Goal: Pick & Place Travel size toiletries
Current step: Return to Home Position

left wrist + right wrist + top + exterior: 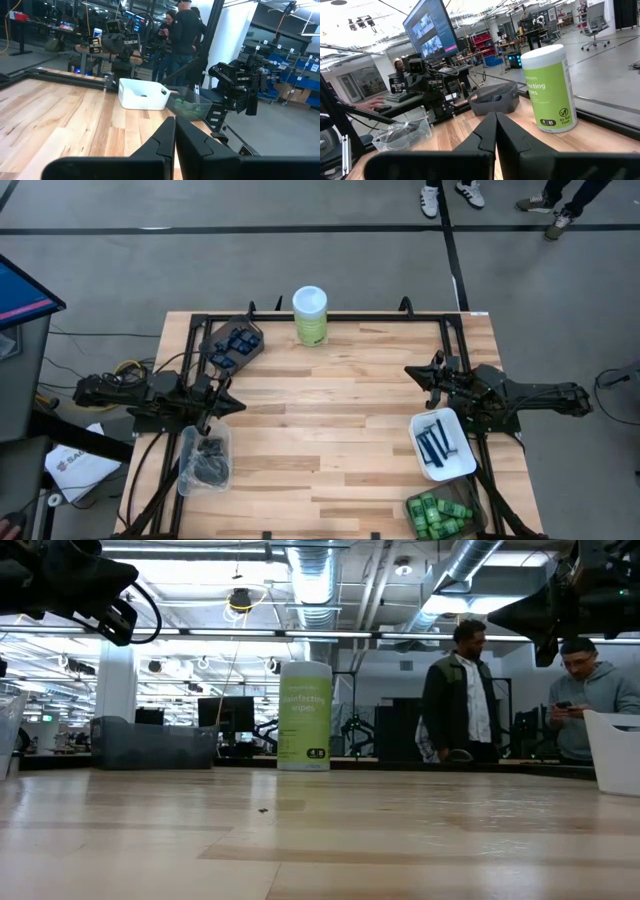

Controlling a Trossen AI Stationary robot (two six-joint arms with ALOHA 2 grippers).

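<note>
1. Left gripper (pixel 232 405): you see it held above the left side of the table (pixel 330 440), just beyond the far end of the clear bin (pixel 186 442). In its wrist view the two fingers (pixel 159 145) meet flush, closed on nothing.
2. Right gripper (pixel 415 372): it hangs above the right side, near the far end of the white bin (pixel 462 435). Its fingers (pixel 481 137) are likewise pressed together and hold nothing.
3. Black discs (pixel 208 470): these are heaped inside the clear bin at the near-left corner.
4. Dark blue packs: these lie in the grey tray (pixel 258 354) at the far left, near the tall green canister (pixel 310 315).
5. Dark blue razors (pixel 435 445): these lie side by side in the white bin.
6. Green bottles (pixel 435 515): these are packed in the corner bin (pixel 476 502) at the near right, just beside the white bin.
7. The canister stands upright with its white lid on, at the middle of the far edge.
8. Beyond the table, in the low view, you can note a standing person (pixel 458 695) and a second person (pixel 597 700).
</note>
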